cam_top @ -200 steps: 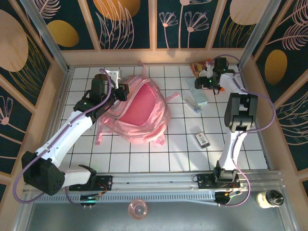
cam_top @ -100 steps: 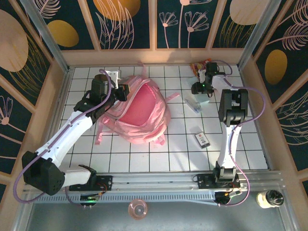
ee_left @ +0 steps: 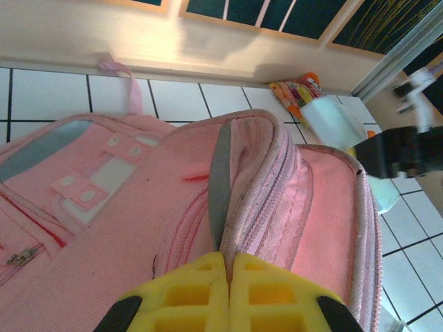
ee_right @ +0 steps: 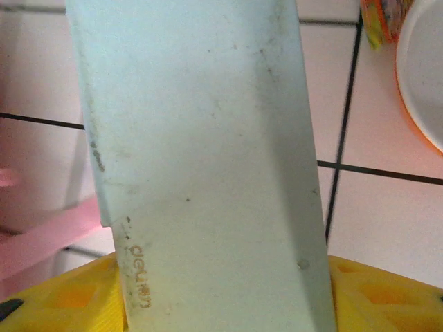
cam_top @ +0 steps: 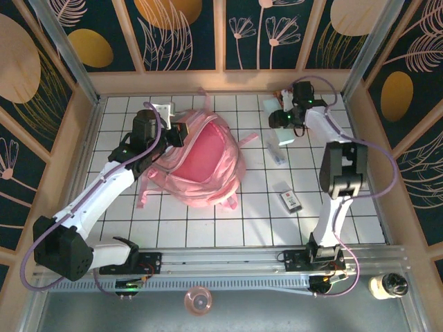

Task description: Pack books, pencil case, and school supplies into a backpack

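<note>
White-tiled bench (cam_top: 208, 228), dark grid lines, gear spread across it.
Pink backpack (cam_top: 204, 162) sprawls left of centre on the tiles; to the right a small dark item with a white label (cam_top: 291, 201) sits alone, a clear bluish packet (cam_top: 278, 156) lies farther back, and a red-orange snack packet (ee_left: 299, 91) hugs the far wall.

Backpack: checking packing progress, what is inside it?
Through the opening of the backpack, pinched up by the left gripper, pink lining shows; deeper parts are covered by fabric.
</note>
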Robot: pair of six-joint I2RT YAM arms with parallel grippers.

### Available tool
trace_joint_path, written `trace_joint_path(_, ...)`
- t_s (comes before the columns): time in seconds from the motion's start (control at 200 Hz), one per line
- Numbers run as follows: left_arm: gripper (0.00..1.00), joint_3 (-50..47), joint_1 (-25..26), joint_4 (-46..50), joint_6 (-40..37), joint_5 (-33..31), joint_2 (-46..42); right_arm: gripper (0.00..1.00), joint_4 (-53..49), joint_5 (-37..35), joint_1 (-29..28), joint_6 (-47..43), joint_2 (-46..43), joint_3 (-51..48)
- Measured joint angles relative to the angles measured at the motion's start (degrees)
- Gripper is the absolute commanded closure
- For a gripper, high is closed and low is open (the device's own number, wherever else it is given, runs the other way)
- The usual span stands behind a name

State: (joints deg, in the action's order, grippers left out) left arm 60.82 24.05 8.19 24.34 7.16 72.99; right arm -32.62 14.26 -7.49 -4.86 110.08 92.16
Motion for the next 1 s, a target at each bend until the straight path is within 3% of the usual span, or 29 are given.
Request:
trace_joint_path(0.205, 1.00, -3.1, 0.0, -3.8, 3.4, 1.1, -0.7, 0.48, 3.3, 8.1, -6.5, 9.9, -17.7, -10.7)
trace_joint_path(0.37, 1.00, -5.0, -0.1, -7.2, 6.4, 2.8, -0.7, 0.47, 10.9, 14.1, -15.9, 25.8, -25.8, -22.4)
trace_joint_path(0.525, 1.00, -5.4, -0.1, -9.0, 8.6, 3.7, -0.7, 0.45, 17.4, 15.4, -22.3, 41.0, -26.7, -28.3)
trace_joint_path(0.696, 1.00, -7.2, -0.2, -11.9, 10.7, 4.6, -1.4, 0.45, 24.2, 14.5, -24.5, 54.9, -26.7, -32.0)
trace_joint_path(0.996, 1.00, -9.2, -0.6, -16.2, 13.7, 10.1, -1.7, 0.45, 36.3, 11.3, -28.8, 68.1, -18.9, -31.3)
